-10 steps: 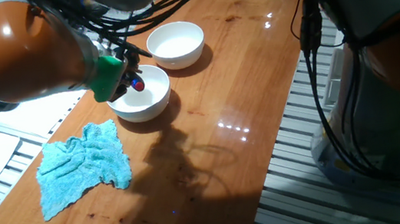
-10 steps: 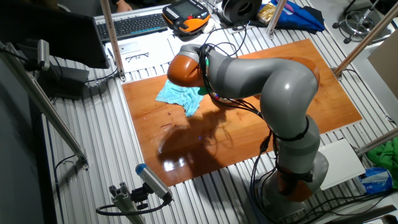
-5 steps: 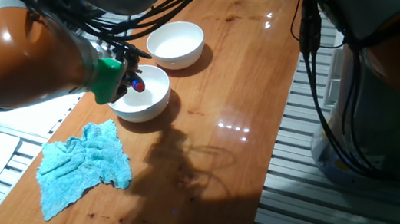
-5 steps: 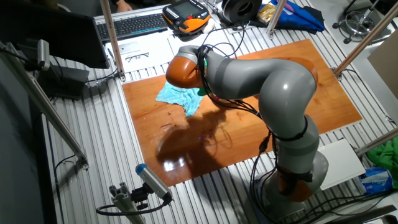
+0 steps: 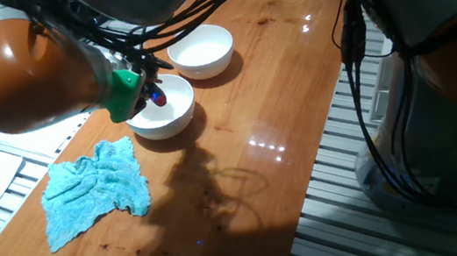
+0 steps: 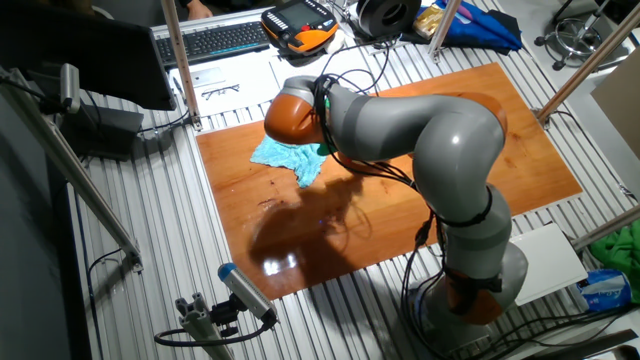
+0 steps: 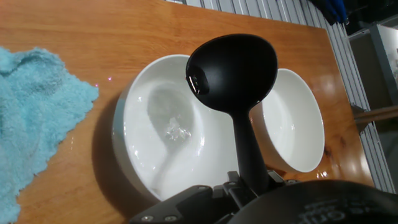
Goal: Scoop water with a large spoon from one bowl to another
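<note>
Black large spoon [image 7: 233, 71] pinched by fingers [image 7: 249, 180], over white bowl [image 7: 134, 106], no readable writing.

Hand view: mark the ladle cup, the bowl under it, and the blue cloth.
ladle [image 7: 233, 71], hand view, on the inside of its black cup.
bowl under it [image 7: 144, 155], hand view, on its white inner wall.
blue cloth [image 7: 31, 118], hand view, on the middle of the visible fabric.

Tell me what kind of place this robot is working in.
Most likely a robotics lab or workshop, not a kitchen. The wooden table sits on a slotted aluminium frame, a keyboard and headphones lie behind it, and cables trail around the arm's base.
</note>
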### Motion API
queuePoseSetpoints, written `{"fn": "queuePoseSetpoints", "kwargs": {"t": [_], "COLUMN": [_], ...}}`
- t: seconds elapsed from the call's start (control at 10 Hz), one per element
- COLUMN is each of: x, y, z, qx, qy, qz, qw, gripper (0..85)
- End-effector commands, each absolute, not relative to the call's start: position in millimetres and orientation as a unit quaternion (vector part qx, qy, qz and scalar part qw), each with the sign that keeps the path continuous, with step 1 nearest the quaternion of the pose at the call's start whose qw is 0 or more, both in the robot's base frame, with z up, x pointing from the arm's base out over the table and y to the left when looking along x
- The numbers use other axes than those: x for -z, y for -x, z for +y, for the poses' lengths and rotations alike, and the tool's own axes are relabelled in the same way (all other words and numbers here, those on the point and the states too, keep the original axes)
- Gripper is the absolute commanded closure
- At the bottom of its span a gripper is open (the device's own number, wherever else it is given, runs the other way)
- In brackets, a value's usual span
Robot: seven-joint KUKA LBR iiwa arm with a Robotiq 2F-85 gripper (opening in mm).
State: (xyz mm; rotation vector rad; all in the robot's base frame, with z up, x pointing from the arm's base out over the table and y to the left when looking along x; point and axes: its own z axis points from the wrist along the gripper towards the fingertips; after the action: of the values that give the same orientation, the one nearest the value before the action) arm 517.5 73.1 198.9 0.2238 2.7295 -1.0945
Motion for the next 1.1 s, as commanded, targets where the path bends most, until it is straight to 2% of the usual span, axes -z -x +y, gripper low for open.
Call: {"fn": "queuePoseSetpoints", "kwargs": {"t": [0.0,0.2,0.3,0.7,1.0], "x": [-199.0,-199.0,-198.8,-199.4,-208.5], "y": [-517.5,-517.5,-517.4,-517.9,-521.8], "z": [73.0,73.1,72.6,70.1,62.0], "qx": [0.370,0.369,0.345,0.186,0.119], "qy": [-0.075,-0.074,-0.091,-0.218,-0.284], "qz": [0.921,0.922,0.930,0.958,0.951], "qw": [0.096,0.093,0.083,0.023,0.004], "gripper": [85.0,85.0,85.0,85.0,85.0]}}
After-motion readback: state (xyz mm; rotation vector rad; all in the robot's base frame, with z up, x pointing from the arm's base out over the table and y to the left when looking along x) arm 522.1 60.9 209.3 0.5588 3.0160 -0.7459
